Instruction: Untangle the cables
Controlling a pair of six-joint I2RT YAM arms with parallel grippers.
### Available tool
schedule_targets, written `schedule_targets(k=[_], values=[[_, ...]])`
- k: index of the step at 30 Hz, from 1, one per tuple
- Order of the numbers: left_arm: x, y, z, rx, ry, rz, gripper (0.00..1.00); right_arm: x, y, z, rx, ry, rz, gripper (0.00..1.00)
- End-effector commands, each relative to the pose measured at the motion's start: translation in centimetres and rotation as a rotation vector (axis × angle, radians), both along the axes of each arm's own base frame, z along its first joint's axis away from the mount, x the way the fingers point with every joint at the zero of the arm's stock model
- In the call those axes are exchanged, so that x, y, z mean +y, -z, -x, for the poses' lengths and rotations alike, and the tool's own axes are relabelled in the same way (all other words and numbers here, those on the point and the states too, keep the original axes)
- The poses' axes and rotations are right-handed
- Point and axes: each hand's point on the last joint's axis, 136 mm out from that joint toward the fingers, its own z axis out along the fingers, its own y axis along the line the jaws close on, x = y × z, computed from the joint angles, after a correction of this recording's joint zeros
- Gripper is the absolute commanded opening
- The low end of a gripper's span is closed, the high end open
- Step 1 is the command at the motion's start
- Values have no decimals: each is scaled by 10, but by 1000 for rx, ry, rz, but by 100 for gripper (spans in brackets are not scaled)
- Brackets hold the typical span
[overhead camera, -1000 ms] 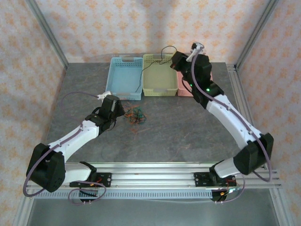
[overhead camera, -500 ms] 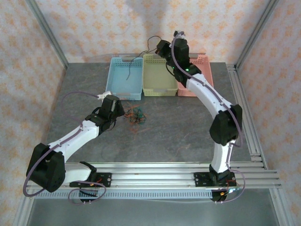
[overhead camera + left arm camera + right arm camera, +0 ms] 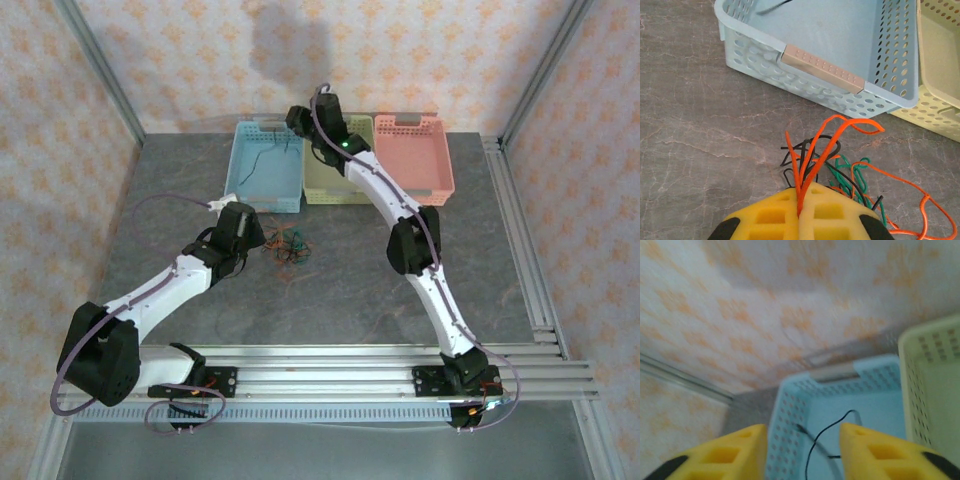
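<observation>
A tangle of thin black, green and orange-red cables [image 3: 288, 247] lies on the grey table in front of the baskets. My left gripper [image 3: 260, 240] sits at its left edge. In the left wrist view its yellow pads [image 3: 835, 215] are pressed together, and the left gripper [image 3: 801, 200] is shut on orange-red cables [image 3: 812, 155] that rise from the tangle [image 3: 850, 172]. My right gripper [image 3: 296, 120] hangs above the far right corner of the blue basket [image 3: 262, 203]. The right gripper [image 3: 802, 450] is open with nothing between its pads. One black cable [image 3: 822, 437] lies loose inside the blue basket [image 3: 785, 440], also visible from above as a black cable [image 3: 265, 158].
Three baskets stand in a row at the back: blue, yellow-green [image 3: 330, 178] and pink [image 3: 415, 160]. The blue basket's near wall [image 3: 840, 85] is just beyond the tangle, with the yellow-green basket [image 3: 940, 75] to its right. Papered walls and metal frame posts surround the table.
The right arm swung left from over the pink and yellow-green baskets to above the blue basket, carrying a black cable, then opened; the cable now lies in the blue basket. The left arm stayed still.
</observation>
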Motion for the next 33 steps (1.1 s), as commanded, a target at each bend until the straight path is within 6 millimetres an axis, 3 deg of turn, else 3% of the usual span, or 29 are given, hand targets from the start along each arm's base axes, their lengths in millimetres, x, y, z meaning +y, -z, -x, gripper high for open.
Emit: schedule_targets(k=[1,6,12,17,21,25,33], values=[[-2,-13,-10,-40,-1,0,0,-13,-24,11,-19,1,50,50],[-6,-12,-11,-37,13,14,0,-31,-43,43,-45,-39,145,51],[-24,-13,-15,-54,86,75,0,-70,-52,121,-128,-107,181,49],[-47,-10,-19,-47,173,148,0,-111,-15,196,-141,-153,237,46],[-64,-12,-19,-50,231,192,0,-133,23,239,-121,-186,266,48],[-66,-13,-19,-48,244,171,0,-134,59,262,-73,-238,224,46],[-70,-14,-19,-45,269,150,0,-86,105,270,-64,-405,149,45]])
